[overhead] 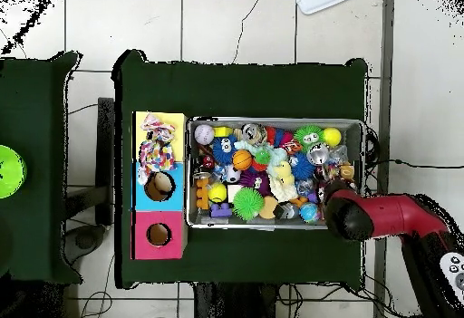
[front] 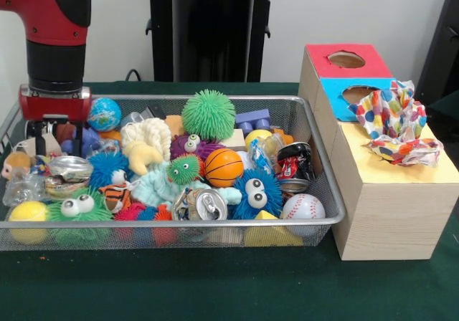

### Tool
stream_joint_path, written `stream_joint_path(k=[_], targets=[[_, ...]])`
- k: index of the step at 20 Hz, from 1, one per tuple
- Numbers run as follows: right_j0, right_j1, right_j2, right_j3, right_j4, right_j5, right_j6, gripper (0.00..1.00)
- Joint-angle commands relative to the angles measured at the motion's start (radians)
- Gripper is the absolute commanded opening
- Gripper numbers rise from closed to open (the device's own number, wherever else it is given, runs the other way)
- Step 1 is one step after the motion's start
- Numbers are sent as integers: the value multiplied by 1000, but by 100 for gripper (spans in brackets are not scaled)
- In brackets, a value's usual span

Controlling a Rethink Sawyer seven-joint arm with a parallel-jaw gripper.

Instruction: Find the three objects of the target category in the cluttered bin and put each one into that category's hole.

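Note:
The silver wire-mesh bin [front: 215, 223] is full of toys; it also shows in the overhead view [overhead: 272, 120]. My gripper [front: 45, 140] reaches down into the bin's left end in the front view, low among the toys. A polka-dot cloth lies crumpled in one bunch on the yellow top of the pale wooden box [front: 391, 206]. It covers the yellow-surround hole, which is hidden. From overhead the cloth sits on the box's yellow end. I see no polka-dot cloth in the bin.
The red-surround hole [front: 346, 59] and the blue-surround hole [front: 358, 92] are uncovered. The bin holds a green spiky ball [front: 208, 115], an orange ball [front: 224, 167], a baseball [front: 303, 207], a globe ball [front: 105, 114], cans and fuzzy toys. The red arm [overhead: 381, 215] comes in over the bin's corner.

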Motion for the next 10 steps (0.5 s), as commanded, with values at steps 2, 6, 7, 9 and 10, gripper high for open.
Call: stream_joint_path(k=[2, 6, 7, 9, 10], targets=[[-40, -6, 108, -74, -18, 64, -322, 100], [-53, -26, 129, -64, -6, 82, -331, 100], [-58, -31, 136, -61, -1, 83, -329, 100], [-67, -38, 146, -54, 12, 88, -318, 100], [-68, -40, 146, -54, 13, 90, -310, 100]])
